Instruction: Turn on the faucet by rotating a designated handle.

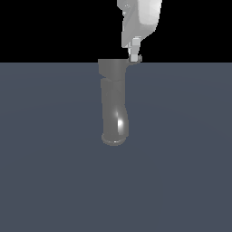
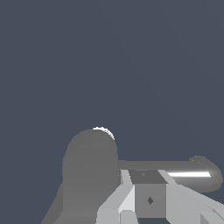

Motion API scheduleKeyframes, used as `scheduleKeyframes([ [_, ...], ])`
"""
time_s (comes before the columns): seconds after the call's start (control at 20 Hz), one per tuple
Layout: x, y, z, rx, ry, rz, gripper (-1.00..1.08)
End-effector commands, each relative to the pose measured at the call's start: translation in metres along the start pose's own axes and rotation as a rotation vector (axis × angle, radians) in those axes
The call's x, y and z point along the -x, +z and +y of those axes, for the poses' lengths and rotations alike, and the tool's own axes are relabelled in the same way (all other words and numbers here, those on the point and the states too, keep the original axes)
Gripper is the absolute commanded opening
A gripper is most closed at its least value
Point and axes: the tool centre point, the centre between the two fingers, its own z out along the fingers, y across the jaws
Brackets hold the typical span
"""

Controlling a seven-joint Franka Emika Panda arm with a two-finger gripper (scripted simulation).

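Currently, in the exterior view, the faucet (image 1: 113,104) stands near the centre of the dark blue-grey floor (image 1: 54,172), its thick grey body curving down to a ringed round mouth (image 1: 113,139) at the lower end. At the top of the body, the handle (image 1: 136,60) projects toward the exterior view's right as 1 thin grey lever. The white gripper (image 1: 134,57) descends from above and meets the handle at its outer part. In the wrist view, the faucet (image 2: 89,170) appears as a rounded grey mass, and the handle (image 2: 175,168) extends sideways from it to a rounded tip. The gripper (image 2: 148,197) sits directly against the handle, with a finger (image 2: 120,201) beside the lever. Whether the fingers are parted or closed around the handle cannot be determined.
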Motion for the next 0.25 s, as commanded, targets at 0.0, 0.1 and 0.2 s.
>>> scheduleKeyframes([
  [0.0,-0.026,-0.0021,-0.0394,-0.077,0.033,0.009,-1.0],
  [0.1,-0.0304,-0.0026,-0.0439,-0.078,0.038,0.009,-1.0],
  [0.2,-0.0327,-0.0028,-0.0462,-0.079,0.041,0.009,-1.0],
])
